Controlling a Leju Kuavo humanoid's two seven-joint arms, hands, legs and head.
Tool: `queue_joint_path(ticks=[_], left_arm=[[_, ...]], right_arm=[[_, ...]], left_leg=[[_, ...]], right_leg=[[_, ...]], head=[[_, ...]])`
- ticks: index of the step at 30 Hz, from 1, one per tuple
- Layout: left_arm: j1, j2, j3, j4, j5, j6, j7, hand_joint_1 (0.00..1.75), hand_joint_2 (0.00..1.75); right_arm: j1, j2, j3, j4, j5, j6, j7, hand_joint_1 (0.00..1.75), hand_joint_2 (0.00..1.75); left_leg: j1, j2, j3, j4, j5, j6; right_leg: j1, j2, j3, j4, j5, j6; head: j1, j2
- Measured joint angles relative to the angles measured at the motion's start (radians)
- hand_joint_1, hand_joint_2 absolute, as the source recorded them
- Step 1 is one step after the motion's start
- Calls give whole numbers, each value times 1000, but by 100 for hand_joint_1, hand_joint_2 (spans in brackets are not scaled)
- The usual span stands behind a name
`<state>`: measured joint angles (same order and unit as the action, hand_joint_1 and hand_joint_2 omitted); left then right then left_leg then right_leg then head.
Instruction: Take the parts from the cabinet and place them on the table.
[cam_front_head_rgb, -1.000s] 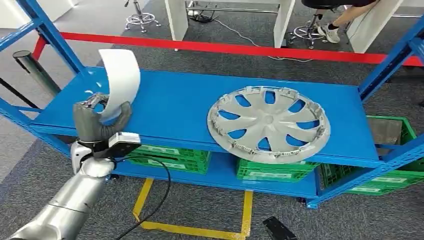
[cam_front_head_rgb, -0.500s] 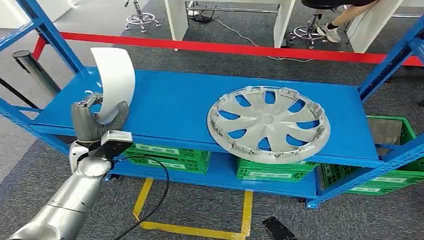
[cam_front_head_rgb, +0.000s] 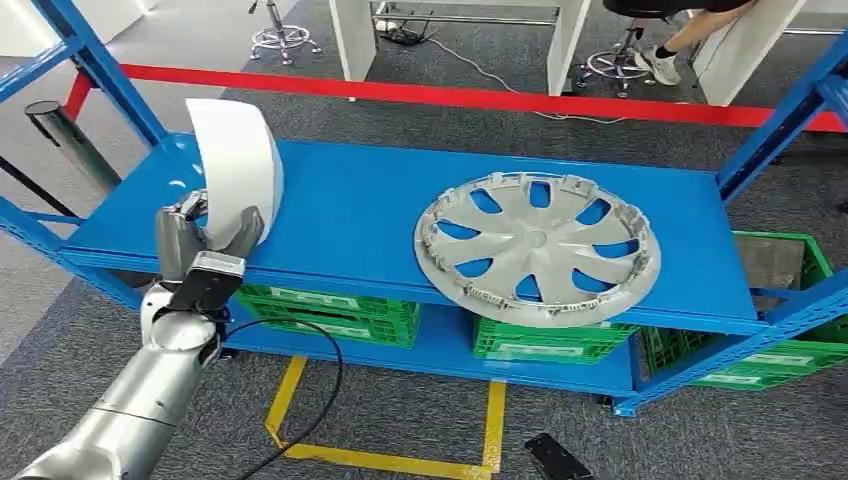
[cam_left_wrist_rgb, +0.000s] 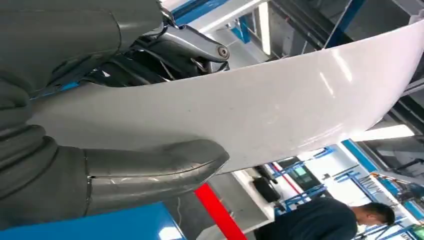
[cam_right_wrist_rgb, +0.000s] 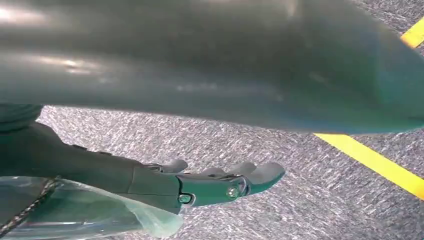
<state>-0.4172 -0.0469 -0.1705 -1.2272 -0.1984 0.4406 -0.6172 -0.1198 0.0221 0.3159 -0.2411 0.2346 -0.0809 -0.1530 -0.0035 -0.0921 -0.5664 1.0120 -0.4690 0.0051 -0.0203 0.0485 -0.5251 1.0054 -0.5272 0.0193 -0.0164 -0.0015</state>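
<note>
A curved white panel (cam_front_head_rgb: 236, 158) stands upright above the left end of the blue shelf (cam_front_head_rgb: 350, 215), and my left hand (cam_front_head_rgb: 205, 232) grips its lower edge. Up close in the left wrist view, the white panel (cam_left_wrist_rgb: 280, 107) lies between my thumb (cam_left_wrist_rgb: 150, 170) and the darker fingers. A silver wheel cover (cam_front_head_rgb: 538, 250) lies flat on the right half of the shelf, its rim overhanging the front edge. My right hand (cam_right_wrist_rgb: 200, 182) hangs over the carpet with its fingers stretched out and nothing in them.
Blue uprights (cam_front_head_rgb: 100, 70) frame the shelf on both sides. Green crates (cam_front_head_rgb: 340, 312) sit on the lower level. A red barrier bar (cam_front_head_rgb: 480, 98) runs behind the rack. Yellow floor tape (cam_front_head_rgb: 380, 460) lies on the carpet. A seated person's legs (cam_front_head_rgb: 665, 50) show at the back.
My left hand has turned at the wrist and shifted slightly right with the white panel, after a small drift left. The wheel cover has not moved.
</note>
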Motion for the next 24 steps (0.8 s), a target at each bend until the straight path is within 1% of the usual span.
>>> queue_joint_path(ticks=[11, 16, 18, 21, 22, 23, 24], left_arm=[[-3, 0, 5, 8, 1, -7, 2, 175, 175], [-5, 1, 12, 16, 4, -13, 6, 175, 175], [-6, 2, 13, 18, 6, -15, 6, 175, 175], [-6, 6, 16, 21, 8, -21, 10, 175, 175], [-6, 7, 16, 21, 8, -22, 11, 175, 175], [-7, 7, 17, 21, 7, -22, 14, 175, 175], [-7, 7, 17, 21, 6, -22, 15, 175, 175]], right_arm=[[0, 0, 0, 0, 0, 0, 0, 0, 0], [0, 0, 0, 0, 0, 0, 0, 0, 0], [0, 0, 0, 0, 0, 1, 1, 0, 0], [0, 0, 0, 0, 1, 2, 1, 0, 0], [0, 0, 0, 0, 2, 2, 1, 0, 0], [0, 0, 0, 0, 2, 2, 1, 0, 0], [0, 0, 0, 0, 2, 1, 0, 0, 0]], left_leg=[[0, 0, 0, 0, 0, 0], [-2, 0, -2, 5, -1, 2], [-3, 0, -3, 8, -3, 5], [-6, 0, -5, 13, -6, 11], [-6, 0, -5, 14, -2, 15], [-5, 2, -3, 6, 4, 22], [4, 11, 2, -11, 14, 31]], right_leg=[[0, 0, 0, 0, 0, 0], [-3, 0, 0, -2, 1, 1], [-3, 0, 0, -2, 1, 2], [-7, 2, 0, -3, 1, 11], [-8, 4, 1, -5, 6, 17], [-7, 7, 2, -9, 9, 22], [-6, -3, -4, -3, -6, 24]], head=[[0, 0], [0, 0], [0, 0], [0, 0], [0, 0], [-1, 0], [0, 0]])
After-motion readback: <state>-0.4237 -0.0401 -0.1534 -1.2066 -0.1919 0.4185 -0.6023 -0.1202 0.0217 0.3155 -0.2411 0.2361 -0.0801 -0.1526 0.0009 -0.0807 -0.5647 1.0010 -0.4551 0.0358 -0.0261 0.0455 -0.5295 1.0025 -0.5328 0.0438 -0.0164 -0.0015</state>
